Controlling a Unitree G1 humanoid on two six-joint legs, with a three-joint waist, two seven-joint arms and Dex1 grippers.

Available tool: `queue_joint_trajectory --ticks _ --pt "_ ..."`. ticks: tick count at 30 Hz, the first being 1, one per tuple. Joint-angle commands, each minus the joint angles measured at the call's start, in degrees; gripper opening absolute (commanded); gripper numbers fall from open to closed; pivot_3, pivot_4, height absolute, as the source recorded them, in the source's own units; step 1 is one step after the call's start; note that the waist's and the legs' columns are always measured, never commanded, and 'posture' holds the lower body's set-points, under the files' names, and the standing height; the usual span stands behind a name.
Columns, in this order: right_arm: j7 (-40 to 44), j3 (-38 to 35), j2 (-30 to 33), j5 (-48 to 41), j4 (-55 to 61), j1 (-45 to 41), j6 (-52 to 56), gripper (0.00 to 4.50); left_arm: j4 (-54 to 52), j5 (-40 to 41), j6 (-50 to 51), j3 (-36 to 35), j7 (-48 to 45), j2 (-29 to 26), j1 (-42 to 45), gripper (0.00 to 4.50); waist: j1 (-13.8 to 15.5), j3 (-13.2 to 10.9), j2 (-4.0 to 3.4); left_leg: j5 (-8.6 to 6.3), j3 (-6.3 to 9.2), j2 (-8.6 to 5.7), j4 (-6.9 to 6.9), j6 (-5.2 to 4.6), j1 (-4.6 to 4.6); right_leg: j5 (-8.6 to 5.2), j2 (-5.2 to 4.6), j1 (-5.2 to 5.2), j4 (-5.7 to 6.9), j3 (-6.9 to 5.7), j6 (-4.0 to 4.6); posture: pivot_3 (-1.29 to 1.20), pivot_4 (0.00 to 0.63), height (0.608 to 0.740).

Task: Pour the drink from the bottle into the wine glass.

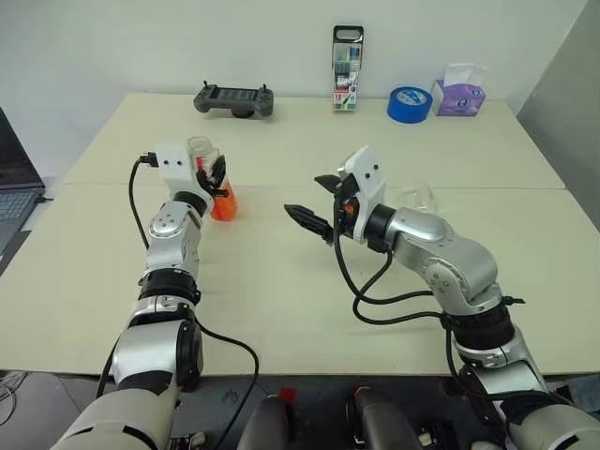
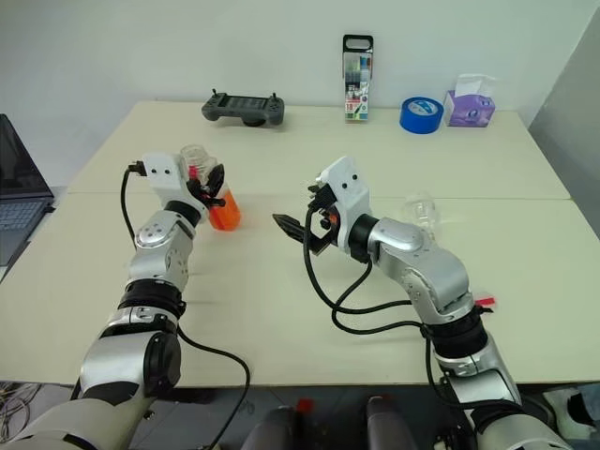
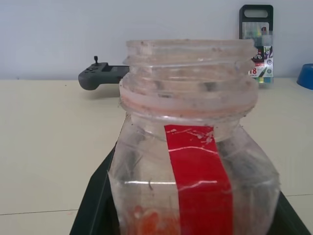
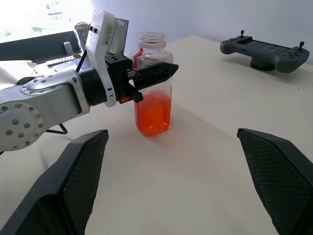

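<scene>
A pale beige tabletop (image 1: pixel 281 309) with a seam across its middle. Along the far edge lie a dark controller (image 1: pixel 234 99), an upright pen case (image 1: pixel 347 70), a blue tape roll (image 1: pixel 409 103) and a purple tissue box (image 1: pixel 457 96). A laptop (image 1: pixel 14 183) sits off the left edge.

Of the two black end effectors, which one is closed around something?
The left end effector: it is shut on the clear plastic bottle holding orange liquid. The right end effector is open and holds nothing.
</scene>
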State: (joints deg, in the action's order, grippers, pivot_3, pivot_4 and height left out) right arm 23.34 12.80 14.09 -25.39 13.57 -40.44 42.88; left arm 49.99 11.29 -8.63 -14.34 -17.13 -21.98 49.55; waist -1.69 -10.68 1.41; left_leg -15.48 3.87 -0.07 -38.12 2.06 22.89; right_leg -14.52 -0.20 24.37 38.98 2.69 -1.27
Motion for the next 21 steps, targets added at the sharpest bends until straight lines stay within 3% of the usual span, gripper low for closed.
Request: queue_joint_trajectory --ticks 1,2,11,21 --pt "1.10 -0.65 0.12 0.45 2.43 -0.26 -0.46 4.50 -2.74 0.14 -0.15 -1.12 1.62 -0.96 -0.78 1.66 -0.02 0.00 0.00 0.00 0.12 -0.02 0.00 0.00 0.00 0.00 0.00 -0.01 0.01 -0.05 0.00 0.00 0.150 0.740" --pt "1.17 -0.75 0.18 0.46 2.70 -0.08 -0.21 4.50 -2.89 0.14 0.10 -1.17 1.98 -1.00 -0.95 1.66 -0.02 0.00 0.00 0.01 0.24 -0.04 0.01 0.01 -0.01 0.00 0.00 -0.02 0.02 -0.11 0.00 0.00 0.150 0.740" --pt "1.76 -1.37 1.24 -0.11 6.17 2.78 1.27 4.50 -4.78 -0.90 0.93 -0.24 3.50 -1.71 -3.07 4.45 -0.17 0.00 0.00 0.06 0.54 -0.16 0.01 0.06 -0.04 0.00 0.00 -0.10 0.07 -0.28 0.00 0.00 0.150 0.740" --pt "2.31 -2.89 1.80 -1.45 8.74 4.94 2.31 4.50 -12.02 -1.01 4.39 1.02 3.02 -0.11 -8.70 4.48 -0.17 0.00 -0.01 0.08 0.60 -0.15 0.01 0.09 -0.04 0.00 -0.07 -0.16 0.05 -0.31 0.00 0.00 0.150 0.740"
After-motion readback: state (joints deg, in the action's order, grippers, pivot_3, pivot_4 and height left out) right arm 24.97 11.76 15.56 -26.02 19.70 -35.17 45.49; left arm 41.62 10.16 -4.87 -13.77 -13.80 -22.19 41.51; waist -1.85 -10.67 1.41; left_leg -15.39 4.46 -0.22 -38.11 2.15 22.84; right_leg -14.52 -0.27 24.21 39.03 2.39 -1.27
